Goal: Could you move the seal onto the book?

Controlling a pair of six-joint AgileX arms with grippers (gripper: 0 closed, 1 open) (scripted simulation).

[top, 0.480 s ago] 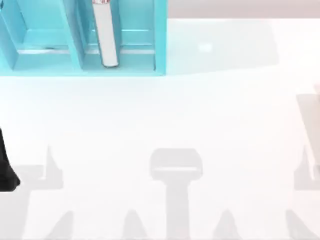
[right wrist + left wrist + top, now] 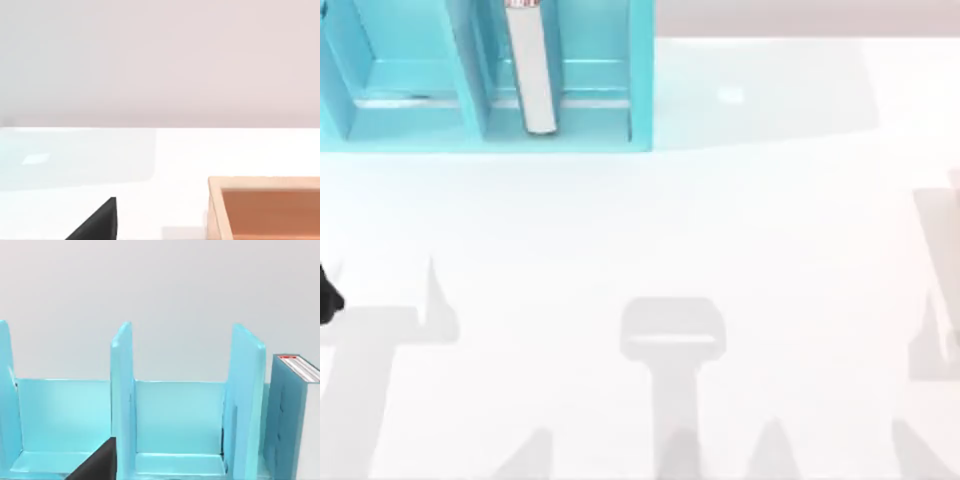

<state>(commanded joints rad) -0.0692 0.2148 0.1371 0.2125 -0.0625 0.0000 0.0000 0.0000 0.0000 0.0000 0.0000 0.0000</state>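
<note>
Searching: judged step in hand is the opening one, finding the seal before any grasp; nothing is carried.
Left gripper: a black wedge of the left gripper (image 2: 97, 463) sits low in the left wrist view, facing the shelf; released or clenched, cannot tell.
Left arm: black tip of the left arm (image 2: 328, 295) at the left edge of the white bench (image 2: 720, 230), well apart from the shelf.
Right gripper: a black wedge of the right gripper (image 2: 97, 223) over bare bench, near an open orange-tan wooden box (image 2: 265, 207); state cannot tell.
Book: thick teal-blue hardback with white page edges (image 2: 530, 70) stands upright in the right-hand compartment of the large teal shelf unit (image 2: 410, 130).
Seal: whereabouts cannot tell.
Next move, judgement: locate the seal first. The book standing on end offers only a narrow top edge, so placing would call for careful centring, or laying the book flat first.
</note>
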